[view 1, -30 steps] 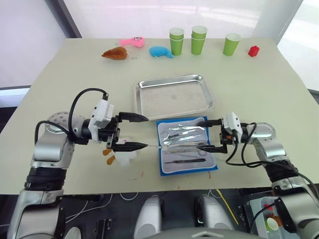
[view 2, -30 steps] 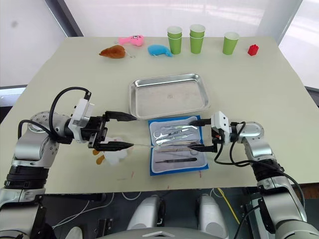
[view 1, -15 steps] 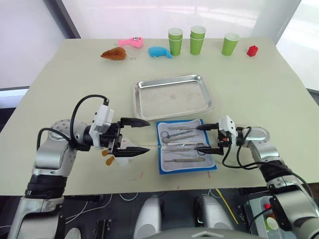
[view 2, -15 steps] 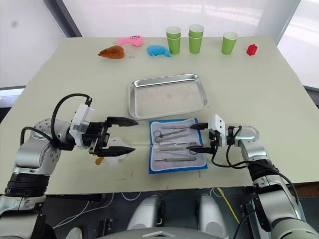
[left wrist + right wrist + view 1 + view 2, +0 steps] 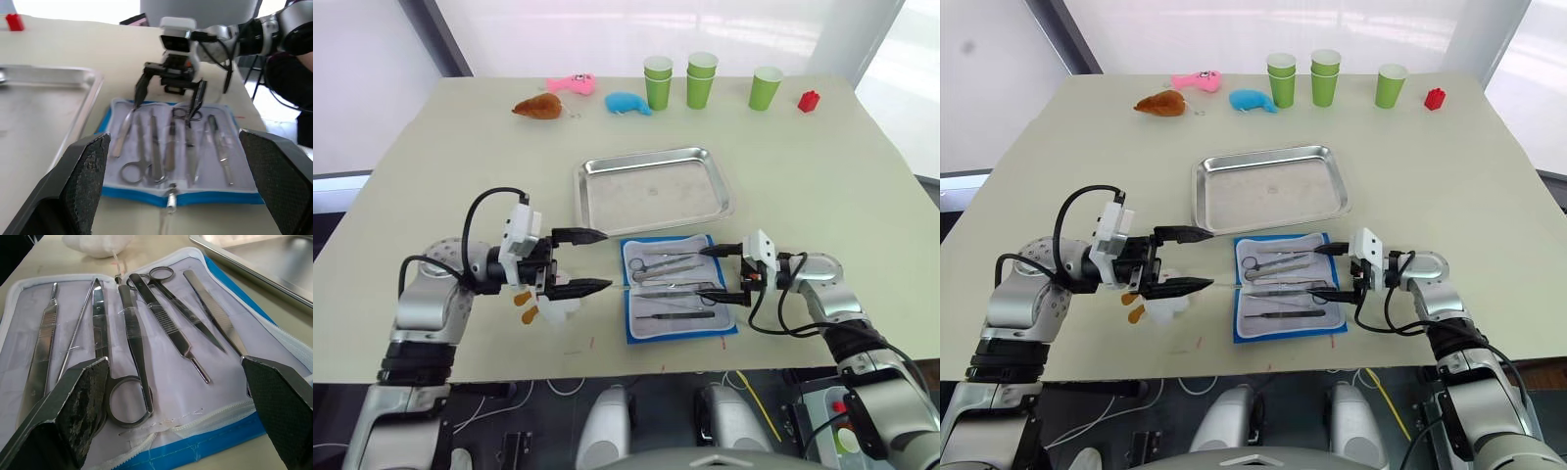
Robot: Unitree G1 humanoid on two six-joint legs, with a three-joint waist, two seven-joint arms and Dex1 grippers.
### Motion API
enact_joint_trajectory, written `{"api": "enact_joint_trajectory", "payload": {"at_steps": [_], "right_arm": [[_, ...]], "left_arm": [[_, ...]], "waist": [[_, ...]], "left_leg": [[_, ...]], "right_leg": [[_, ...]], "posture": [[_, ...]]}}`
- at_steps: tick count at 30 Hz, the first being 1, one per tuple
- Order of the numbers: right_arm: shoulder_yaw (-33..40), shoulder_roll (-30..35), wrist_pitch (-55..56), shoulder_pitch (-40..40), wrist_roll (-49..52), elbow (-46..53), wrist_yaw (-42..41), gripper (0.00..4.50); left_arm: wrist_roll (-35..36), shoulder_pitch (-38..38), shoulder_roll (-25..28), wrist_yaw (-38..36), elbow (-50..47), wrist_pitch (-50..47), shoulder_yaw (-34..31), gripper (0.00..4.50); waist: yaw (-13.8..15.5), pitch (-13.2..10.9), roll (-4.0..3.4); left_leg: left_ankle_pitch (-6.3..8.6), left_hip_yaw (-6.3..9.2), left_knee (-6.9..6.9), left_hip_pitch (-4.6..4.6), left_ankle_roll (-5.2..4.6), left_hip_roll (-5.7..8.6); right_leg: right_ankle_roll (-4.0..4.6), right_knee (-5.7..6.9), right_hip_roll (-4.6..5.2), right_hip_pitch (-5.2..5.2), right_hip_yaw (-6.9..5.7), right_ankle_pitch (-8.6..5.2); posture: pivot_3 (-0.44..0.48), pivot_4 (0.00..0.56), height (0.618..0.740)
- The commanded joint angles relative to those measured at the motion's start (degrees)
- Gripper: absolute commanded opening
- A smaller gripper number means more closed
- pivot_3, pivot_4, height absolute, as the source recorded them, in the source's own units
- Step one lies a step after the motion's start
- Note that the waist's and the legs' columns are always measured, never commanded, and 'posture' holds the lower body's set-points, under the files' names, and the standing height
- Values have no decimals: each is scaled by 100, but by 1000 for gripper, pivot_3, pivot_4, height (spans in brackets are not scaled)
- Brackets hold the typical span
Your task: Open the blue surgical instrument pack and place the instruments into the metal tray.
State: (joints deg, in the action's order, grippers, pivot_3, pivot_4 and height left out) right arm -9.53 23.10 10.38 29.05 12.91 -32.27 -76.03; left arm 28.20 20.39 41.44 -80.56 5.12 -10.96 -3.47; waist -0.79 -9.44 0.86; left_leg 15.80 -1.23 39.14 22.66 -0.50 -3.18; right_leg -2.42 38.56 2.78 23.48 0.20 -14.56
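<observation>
Hands, left [image 5: 591, 260] and right [image 5: 709, 270], spread wide, empty, flanking opened blue pack [image 5: 677, 332].

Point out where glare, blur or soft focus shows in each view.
Left eye view: bright backlight washes out the area beyond the table's far edge; the metal tray shows a soft sheen. Left wrist view: black fingers and the right gripper are blurred. Right wrist view: the instruments are sharp, the near fingers soft.
</observation>
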Motion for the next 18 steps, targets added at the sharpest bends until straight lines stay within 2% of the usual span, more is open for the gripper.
{"api": "enact_joint_trajectory", "payload": {"at_steps": [1,7,12,18], "right_arm": [[-262,22,-119,-212,-314,-285,-73,4500],[-329,-31,-69,-128,-364,-373,-100,4500],[-438,-47,-39,-31,-432,-508,-293,4500],[-433,-95,22,38,-511,-655,-242,4500]], "left_arm": [[-378,289,-132,111,362,511,144,4455],[-844,796,-472,97,1141,1055,490,4455],[-1252,1532,-907,96,2133,1447,799,4455],[-1509,2071,-1207,-216,2999,1935,1019,4455]], "waist": [[1,4,5],[-3,8,8],[-4,13,15],[-54,16,15]], "left_leg": [[0,-1,0,0,0,0],[0,-1,0,-1,0,0],[0,-1,0,-3,0,0],[0,-2,-1,-5,0,-1]], "right_leg": [[0,-1,0,-1,0,0],[0,1,-1,-1,0,0],[0,2,-2,-2,1,0],[0,1,-7,-1,6,0]], "posture": [[0,150,740],[0,150,740],[0,150,740],[0,150,740]]}}
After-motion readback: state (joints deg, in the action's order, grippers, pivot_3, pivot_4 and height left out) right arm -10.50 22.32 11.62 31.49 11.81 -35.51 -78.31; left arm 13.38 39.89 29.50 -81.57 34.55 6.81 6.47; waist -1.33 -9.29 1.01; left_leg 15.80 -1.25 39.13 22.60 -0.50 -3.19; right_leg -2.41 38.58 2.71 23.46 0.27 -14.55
